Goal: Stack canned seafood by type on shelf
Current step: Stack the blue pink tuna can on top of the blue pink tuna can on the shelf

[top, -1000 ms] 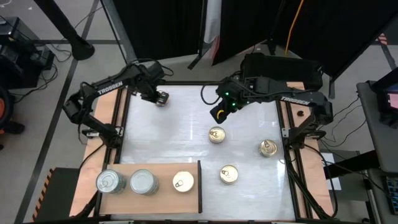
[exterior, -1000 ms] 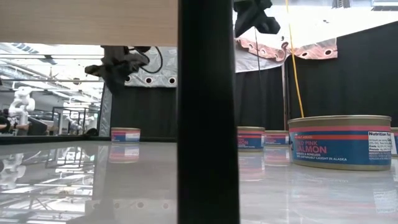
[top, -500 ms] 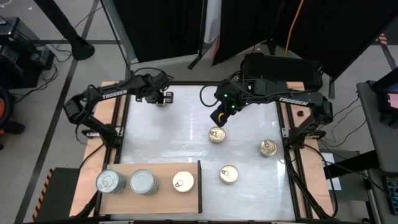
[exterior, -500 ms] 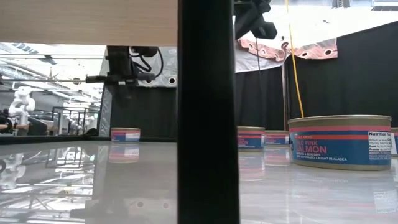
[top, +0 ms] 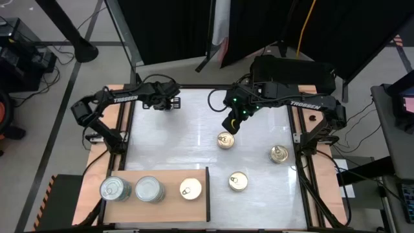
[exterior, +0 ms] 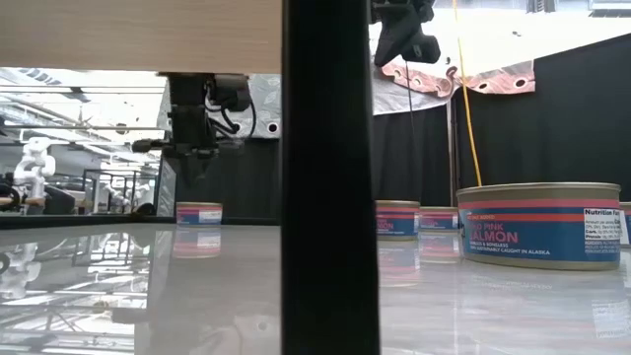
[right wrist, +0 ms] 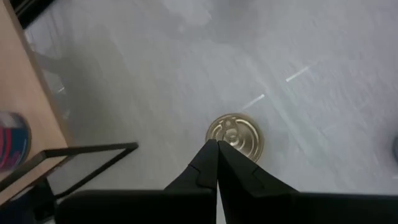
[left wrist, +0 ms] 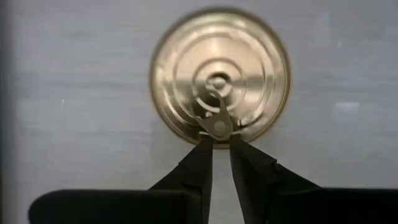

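**Left gripper poised over a far-corner tin, fingers nearly together**

Left wrist view is showing a gold-lidded tin (left wrist: 219, 76) lying straight ahead of the left gripper (left wrist: 221, 155), its pull tab pointing back toward the narrow gap between the two fingertips. Those fingers are standing only slightly apart and are holding nothing. Being round, the tin is offering no long axis to line up with; what is mattering is that it sits directly under the gripper's line, so the next move looks like a spread of the fingers and a straight descent.

From above, the left gripper (top: 169, 102) is hovering at the table's far left. The right gripper (top: 231, 124), fully closed and empty, is hanging just beyond another tin (top: 225, 140) near mid-table. The shelf (top: 171, 176) is lying at the near left, well apart from both grippers and already carrying three tins.
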`<state>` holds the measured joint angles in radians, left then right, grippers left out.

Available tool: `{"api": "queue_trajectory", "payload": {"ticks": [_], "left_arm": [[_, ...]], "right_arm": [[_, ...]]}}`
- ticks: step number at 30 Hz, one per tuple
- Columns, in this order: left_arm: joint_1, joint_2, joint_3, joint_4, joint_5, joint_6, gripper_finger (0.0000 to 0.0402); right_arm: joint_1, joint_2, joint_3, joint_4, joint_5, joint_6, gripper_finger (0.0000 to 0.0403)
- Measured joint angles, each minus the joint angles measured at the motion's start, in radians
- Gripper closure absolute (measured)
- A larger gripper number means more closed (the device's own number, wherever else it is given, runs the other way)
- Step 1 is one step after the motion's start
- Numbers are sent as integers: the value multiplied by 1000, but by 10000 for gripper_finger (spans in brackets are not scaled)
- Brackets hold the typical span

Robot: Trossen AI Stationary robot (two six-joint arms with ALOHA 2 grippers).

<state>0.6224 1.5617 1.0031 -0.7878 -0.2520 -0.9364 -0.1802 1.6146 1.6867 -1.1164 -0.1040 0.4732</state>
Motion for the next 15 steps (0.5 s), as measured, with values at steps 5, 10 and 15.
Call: {"api": "queue_trajectory", "payload": {"ticks": [5,10,15], "left_arm": [[-5,59,2,27,35,-1,358],[-21,75,5,33,29,0,396],[-33,77,4,22,24,3,392]], "right_arm": [[0,0,0,-23,-4,-11,403],[0,0,0,-41,-5,-18,403],[0,0,0,-40,-5,-28,403]]}}
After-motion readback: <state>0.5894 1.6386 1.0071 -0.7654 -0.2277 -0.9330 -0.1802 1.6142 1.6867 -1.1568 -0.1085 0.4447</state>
